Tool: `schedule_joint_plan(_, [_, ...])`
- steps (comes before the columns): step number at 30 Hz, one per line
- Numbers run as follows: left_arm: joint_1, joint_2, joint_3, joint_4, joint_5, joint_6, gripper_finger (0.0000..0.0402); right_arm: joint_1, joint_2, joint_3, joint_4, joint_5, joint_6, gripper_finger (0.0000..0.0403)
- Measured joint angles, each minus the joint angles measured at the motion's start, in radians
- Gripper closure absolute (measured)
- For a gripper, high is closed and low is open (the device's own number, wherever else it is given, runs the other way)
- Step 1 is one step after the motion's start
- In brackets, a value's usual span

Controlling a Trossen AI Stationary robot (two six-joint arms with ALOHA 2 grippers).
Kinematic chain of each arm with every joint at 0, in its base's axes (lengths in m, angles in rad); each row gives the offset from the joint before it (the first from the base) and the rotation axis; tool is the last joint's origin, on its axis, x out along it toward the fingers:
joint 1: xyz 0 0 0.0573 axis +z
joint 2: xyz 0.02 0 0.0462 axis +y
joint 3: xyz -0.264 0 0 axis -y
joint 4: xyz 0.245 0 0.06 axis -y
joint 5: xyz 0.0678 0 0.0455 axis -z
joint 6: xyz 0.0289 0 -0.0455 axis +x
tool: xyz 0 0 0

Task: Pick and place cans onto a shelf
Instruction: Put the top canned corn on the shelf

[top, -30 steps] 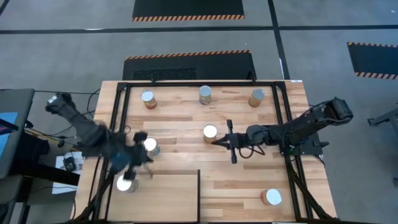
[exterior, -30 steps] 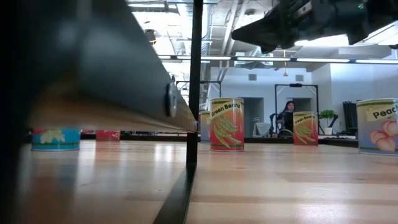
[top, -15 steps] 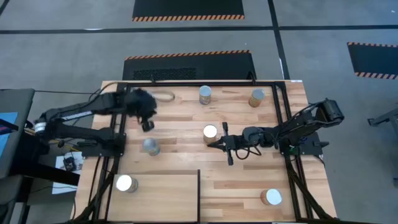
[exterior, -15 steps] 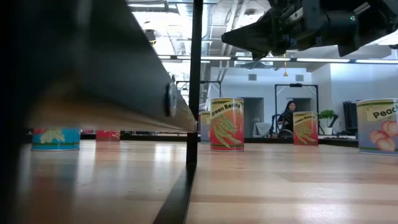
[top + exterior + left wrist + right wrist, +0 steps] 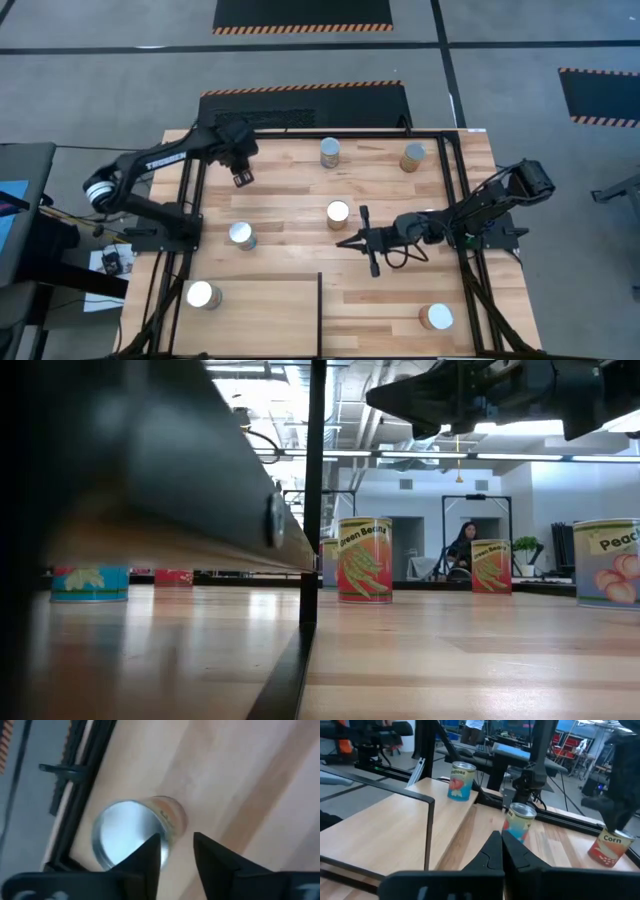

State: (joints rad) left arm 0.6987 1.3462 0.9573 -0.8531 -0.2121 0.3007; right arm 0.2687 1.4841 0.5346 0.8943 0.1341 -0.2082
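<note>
Left gripper (image 5: 241,176): dark fingers (image 5: 150,855) apart, nothing betw. them, hovering over a tan-label can (image 5: 137,832) w/ round silvery lid at the table's far left corner.

Right gripper (image 5: 350,241): fingers together, empty, at mid-table, just beside the white-topped can (image 5: 338,212).

Cans: small upright cylinders, metal tops, paper labels. One (image 5: 203,295) stands on the shelf (image 5: 265,320), a smooth pale plywood panel at the near left. Others: (image 5: 241,235), (image 5: 330,152), (image 5: 412,157), (image 5: 435,317).

Surface: striped butcher-block table (image 5: 400,290), black frame rail (image 5: 320,135). Grey floor w/ hazard-striped mats (image 5: 302,14). Person (image 5: 464,546) seated well beyond.
</note>
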Motion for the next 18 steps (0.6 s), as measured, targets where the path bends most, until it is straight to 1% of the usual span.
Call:
schedule_joint_plan(3, [-0.001, 0.037, 0.0, 0.011, -0.025, 0.025, 0.0266, 0.0, 0.0, 0.0, 0.005, 0.001, -0.001, 0.04])
schedule_joint_plan(5, [-0.001, 0.061, 0.0, 0.012, -0.044, 0.029, 0.0258, 0.0, 0.0, 0.0, 0.004, 0.002, -0.002, 0.04])
schedule_joint_plan(9, [-0.001, 0.099, 0.002, 0.037, -0.125, 0.032, 0.0262, 0.0, 0.0, 0.0, 0.004, 0.002, -0.002, 0.04])
schedule_joint_plan(12, [-0.001, 0.108, 0.002, 0.05, -0.145, 0.048, 0.029, 0.0, 0.0, 0.0, 0.004, 0.002, -0.002, 0.04])
schedule_joint_plan(14, [-0.001, 0.108, 0.002, 0.055, -0.148, 0.068, 0.0321, 0.0, 0.0, 0.0, 0.004, 0.002, -0.002, 0.04])
schedule_joint_plan(17, [0.0, 0.107, 0.003, 0.058, -0.15, 0.107, 0.0378, 0.0, 0.0, 0.0, 0.004, 0.002, -0.002, 0.04])
schedule_joint_plan(18, [0.0, 0.105, 0.003, 0.058, -0.152, 0.115, 0.0388, 0.0, 0.0, 0.0, 0.004, 0.002, -0.002, 0.04])
